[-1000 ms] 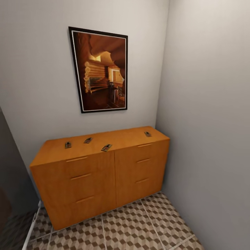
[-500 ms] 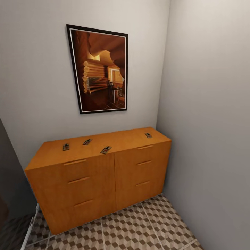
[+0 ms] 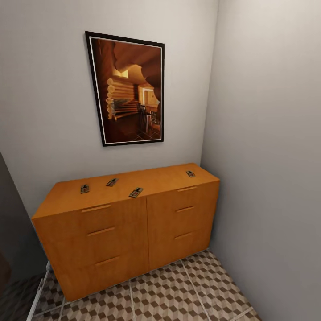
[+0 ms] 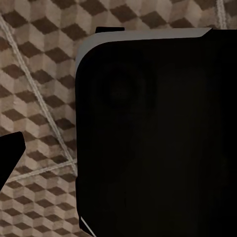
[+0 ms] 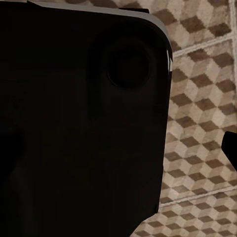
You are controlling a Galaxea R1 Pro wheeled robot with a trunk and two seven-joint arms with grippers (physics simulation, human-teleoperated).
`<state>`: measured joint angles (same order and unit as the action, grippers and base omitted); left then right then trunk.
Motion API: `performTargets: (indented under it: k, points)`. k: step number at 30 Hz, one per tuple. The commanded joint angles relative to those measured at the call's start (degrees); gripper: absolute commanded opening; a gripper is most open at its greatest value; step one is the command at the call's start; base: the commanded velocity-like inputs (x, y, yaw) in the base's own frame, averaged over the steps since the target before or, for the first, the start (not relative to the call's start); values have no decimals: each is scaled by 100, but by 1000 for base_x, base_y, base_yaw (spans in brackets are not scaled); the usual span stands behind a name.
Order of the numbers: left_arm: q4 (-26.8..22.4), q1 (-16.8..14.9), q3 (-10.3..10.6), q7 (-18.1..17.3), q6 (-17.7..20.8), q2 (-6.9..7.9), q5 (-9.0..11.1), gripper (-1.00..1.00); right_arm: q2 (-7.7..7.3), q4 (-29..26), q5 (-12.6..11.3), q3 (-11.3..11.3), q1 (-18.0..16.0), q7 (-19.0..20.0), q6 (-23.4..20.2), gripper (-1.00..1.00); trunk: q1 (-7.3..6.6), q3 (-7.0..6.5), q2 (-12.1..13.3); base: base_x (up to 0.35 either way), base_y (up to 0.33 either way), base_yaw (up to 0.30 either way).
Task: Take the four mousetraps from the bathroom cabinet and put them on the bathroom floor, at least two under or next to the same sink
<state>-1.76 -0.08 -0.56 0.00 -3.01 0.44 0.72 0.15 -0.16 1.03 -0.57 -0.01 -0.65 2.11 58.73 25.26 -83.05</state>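
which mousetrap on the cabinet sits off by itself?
The mousetrap at the right end of the cabinet top, near the side wall. The other three, the left one, the middle one and the front one, cluster on the left half.

A black-framed picture of a log-cabin interior hangs on the grey wall; another bare grey wall meets it at the corner.

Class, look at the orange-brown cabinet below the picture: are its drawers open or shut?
Shut. In the head view every drawer front of the cabinet sits flush, with no gap or pulled-out drawer showing.
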Motion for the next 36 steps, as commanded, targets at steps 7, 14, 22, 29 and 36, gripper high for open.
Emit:
performTargets:
  k: [7,14,22,29,36]
  points:
    - [0,-1,-5,2,-14,-7,7,100,-12,-1,5,3,-3,-12,22,100,0,5,-3,0,0,0]
    - [-128,-1,16,13,-19,-69,1,100,-38,-19,12,-4,-4,-52,15,100,0,5,-3,0,0,0]
    - [-1060,-1,26,9,42,-171,-3,100,-53,-552,25,-16,-7,-164,-17,100,0,5,-3,0,0,0]
    - [-2250,-1,36,6,464,-183,-3,100,-62,-1455,22,-25,-8,-189,-289,100,0,5,-3,0,0,0]
    - [-3615,-1,52,2,1436,-190,-23,100,-78,-2456,21,-17,-8,-196,-930,100,0,5,-3,0,0,0]
